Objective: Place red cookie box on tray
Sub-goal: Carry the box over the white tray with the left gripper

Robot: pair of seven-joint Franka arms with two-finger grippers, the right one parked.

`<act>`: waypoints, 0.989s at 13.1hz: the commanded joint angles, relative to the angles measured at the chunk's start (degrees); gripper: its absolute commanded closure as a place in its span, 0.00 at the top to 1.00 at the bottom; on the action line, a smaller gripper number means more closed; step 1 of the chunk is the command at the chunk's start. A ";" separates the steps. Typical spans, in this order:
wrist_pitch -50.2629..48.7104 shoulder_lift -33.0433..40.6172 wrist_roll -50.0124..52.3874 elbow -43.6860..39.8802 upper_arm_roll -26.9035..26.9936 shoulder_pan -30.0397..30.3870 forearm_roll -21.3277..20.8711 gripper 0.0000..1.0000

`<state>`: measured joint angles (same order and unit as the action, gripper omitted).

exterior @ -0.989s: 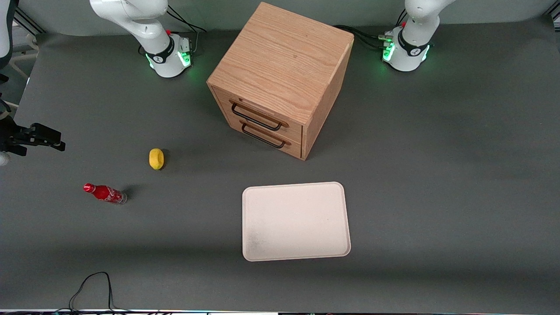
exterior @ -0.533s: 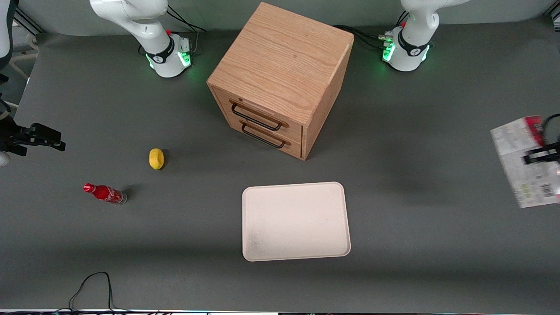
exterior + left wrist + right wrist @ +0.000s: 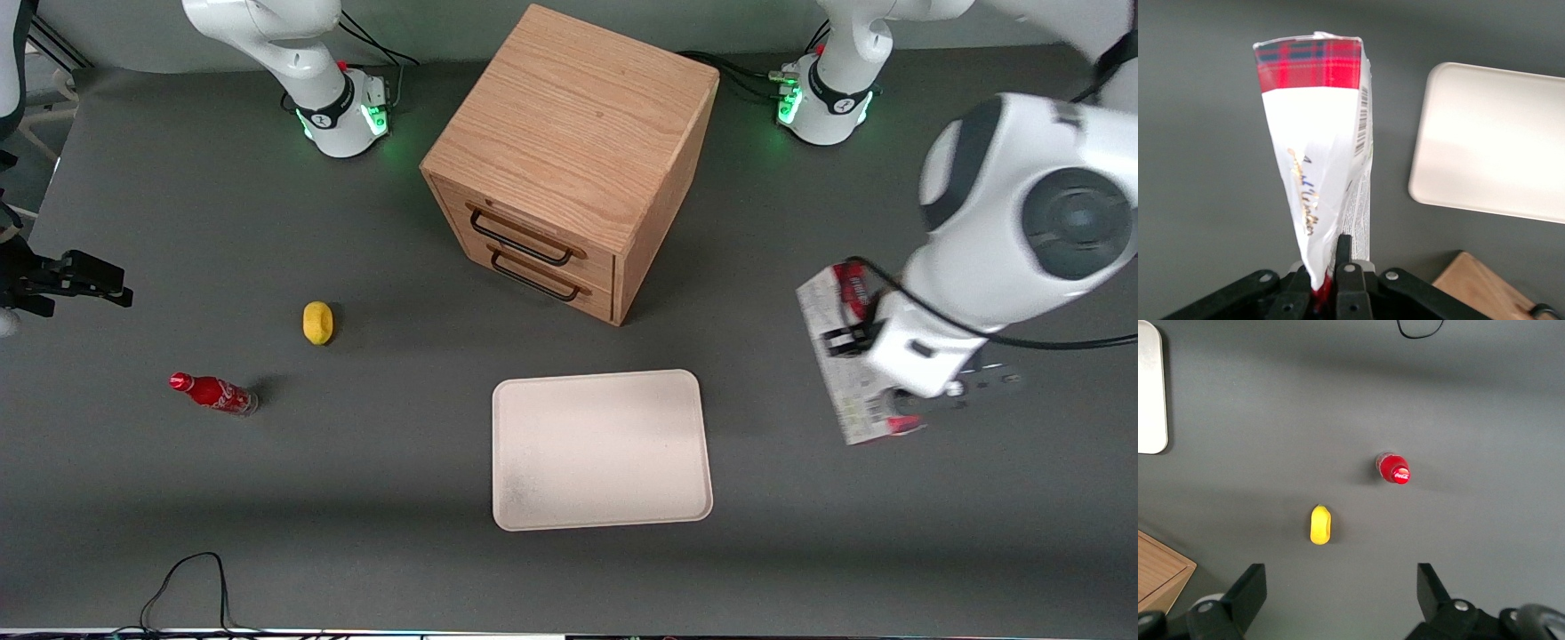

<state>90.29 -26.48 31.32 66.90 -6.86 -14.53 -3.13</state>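
My left gripper (image 3: 846, 341) is shut on the red cookie box (image 3: 851, 378) and holds it in the air above the table, beside the tray (image 3: 600, 449) toward the working arm's end. The box shows its grey-white printed face with red at both ends. In the left wrist view the gripper (image 3: 1328, 280) clamps one end of the box (image 3: 1321, 153), which sticks out away from the camera, with its red tartan end farthest. The cream-white tray (image 3: 1491, 140) lies beside the box there, with nothing on it.
A wooden two-drawer cabinet (image 3: 569, 151) stands farther from the front camera than the tray; its corner shows in the left wrist view (image 3: 1478, 287). A yellow object (image 3: 317, 322) and a small red cola bottle (image 3: 213, 393) lie toward the parked arm's end. A black cable (image 3: 187, 582) lies at the near edge.
The left arm has come in from the working arm's end of the table, carrying the red cookie box toward the tray. Nothing else has moved.
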 commanded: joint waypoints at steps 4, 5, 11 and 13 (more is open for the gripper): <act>8.65 -12.26 -2.74 -12.32 -1.49 -6.21 -0.38 0.00; 9.46 -13.15 -3.19 -12.23 -1.49 -6.82 -0.38 0.00; 18.51 -23.51 -3.63 -11.35 -1.14 -7.27 -4.95 0.00; 19.92 -25.28 -3.46 -11.09 -1.05 -7.44 -5.74 0.00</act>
<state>110.00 -50.21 28.28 57.95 -8.48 -21.03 -7.42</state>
